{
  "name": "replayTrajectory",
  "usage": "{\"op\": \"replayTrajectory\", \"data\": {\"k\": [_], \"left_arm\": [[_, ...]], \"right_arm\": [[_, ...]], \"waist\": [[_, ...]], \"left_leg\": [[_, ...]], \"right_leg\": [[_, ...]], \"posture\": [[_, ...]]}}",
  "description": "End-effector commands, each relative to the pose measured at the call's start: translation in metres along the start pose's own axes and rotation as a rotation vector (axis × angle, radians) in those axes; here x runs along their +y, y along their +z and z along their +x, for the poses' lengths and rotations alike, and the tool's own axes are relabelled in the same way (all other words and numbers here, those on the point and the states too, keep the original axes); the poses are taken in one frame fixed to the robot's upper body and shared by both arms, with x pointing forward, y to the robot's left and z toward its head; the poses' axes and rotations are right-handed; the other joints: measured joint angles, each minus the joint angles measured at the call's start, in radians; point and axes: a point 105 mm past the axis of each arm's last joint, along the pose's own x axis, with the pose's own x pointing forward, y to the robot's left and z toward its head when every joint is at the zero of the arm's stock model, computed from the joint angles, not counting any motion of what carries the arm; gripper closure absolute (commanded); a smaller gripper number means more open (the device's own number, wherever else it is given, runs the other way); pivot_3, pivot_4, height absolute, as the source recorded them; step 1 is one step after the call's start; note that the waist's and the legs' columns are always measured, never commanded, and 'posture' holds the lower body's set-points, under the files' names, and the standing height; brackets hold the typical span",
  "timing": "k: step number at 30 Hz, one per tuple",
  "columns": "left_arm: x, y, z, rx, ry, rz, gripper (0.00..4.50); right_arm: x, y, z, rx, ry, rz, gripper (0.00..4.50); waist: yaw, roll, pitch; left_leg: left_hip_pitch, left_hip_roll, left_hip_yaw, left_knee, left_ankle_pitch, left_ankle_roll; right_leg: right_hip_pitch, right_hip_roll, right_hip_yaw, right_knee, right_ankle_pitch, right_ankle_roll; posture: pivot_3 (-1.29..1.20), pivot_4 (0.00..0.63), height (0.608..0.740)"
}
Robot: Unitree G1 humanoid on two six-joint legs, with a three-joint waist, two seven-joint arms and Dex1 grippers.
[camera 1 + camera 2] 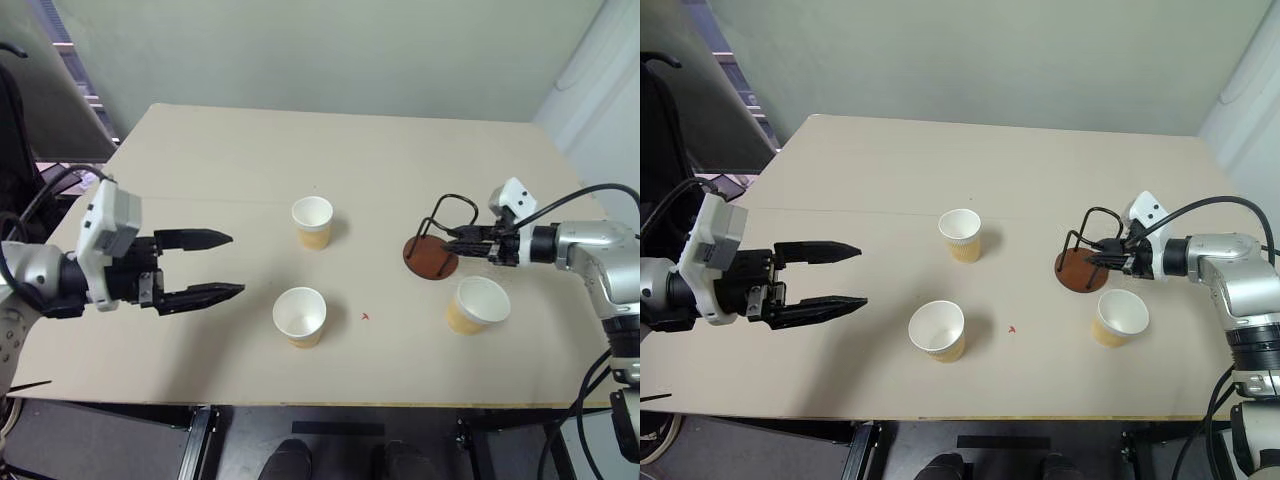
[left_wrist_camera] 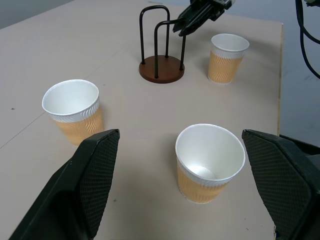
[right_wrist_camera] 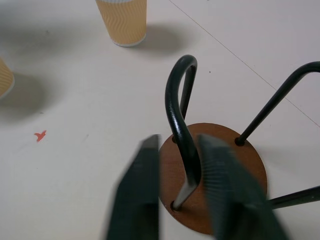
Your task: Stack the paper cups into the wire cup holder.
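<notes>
Three paper cups stand upright on the table: one at mid-table (image 1: 312,221), one nearer the front edge (image 1: 300,316), one at the right (image 1: 478,304) just in front of the wire cup holder (image 1: 430,258). The holder is black wire loops on a round reddish-brown base. My right gripper (image 1: 452,240) reaches in from the right, its fingers closing on one upright wire loop (image 3: 175,100). My left gripper (image 1: 238,264) hovers wide open at the left, pointing toward the two left cups, nothing between its fingers.
The beige table (image 1: 250,150) has a small red mark (image 1: 365,317) between the front cups. Its right edge runs close behind my right arm. A dark chair (image 1: 10,110) stands off the table's left side.
</notes>
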Motion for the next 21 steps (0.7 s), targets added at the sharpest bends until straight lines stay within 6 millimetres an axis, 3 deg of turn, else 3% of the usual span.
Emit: {"op": "replayTrajectory", "data": {"k": [1,9,14,21], "left_arm": [[0.0,0.012,-0.002,-0.012,0.003,0.044,0.28],[-0.006,0.019,0.006,-0.004,-0.103,0.068,0.28],[-0.014,0.017,0.012,0.068,-0.229,0.093,0.28],[-0.019,0.002,0.019,0.194,-0.319,0.135,0.28]], "right_arm": [[0.01,0.023,-0.008,-0.064,0.051,-0.055,4.47],[0.068,0.055,-0.003,-0.142,0.342,-0.165,4.47],[0.118,0.052,0.001,-0.105,0.589,-0.269,4.47],[0.131,0.037,0.007,-0.028,0.682,-0.375,4.47]], "waist": [[0.0,0.0,0.0],[0.0,0.0,0.0],[-0.001,0.0,0.0],[-0.002,0.0,0.0]], "left_leg": [[0.0,0.0,0.0,0.0,0.0,0.0],[0.0,0.0,0.001,0.0,0.0,-0.001],[-0.001,0.0,0.001,0.0,0.0,-0.001],[0.0,0.0,-0.001,0.001,0.0,-0.001]], "right_leg": [[0.0,0.0,0.0,0.0,0.0,0.0],[0.0,0.001,0.0,-0.001,0.0,0.0],[0.0,0.001,0.0,-0.001,0.0,0.0],[0.0,0.001,0.001,-0.001,0.0,0.0]], "posture": [[0.0,0.15,0.74],[0.0,0.15,0.74],[0.0,0.15,0.74],[0.0,0.15,0.74]]}}
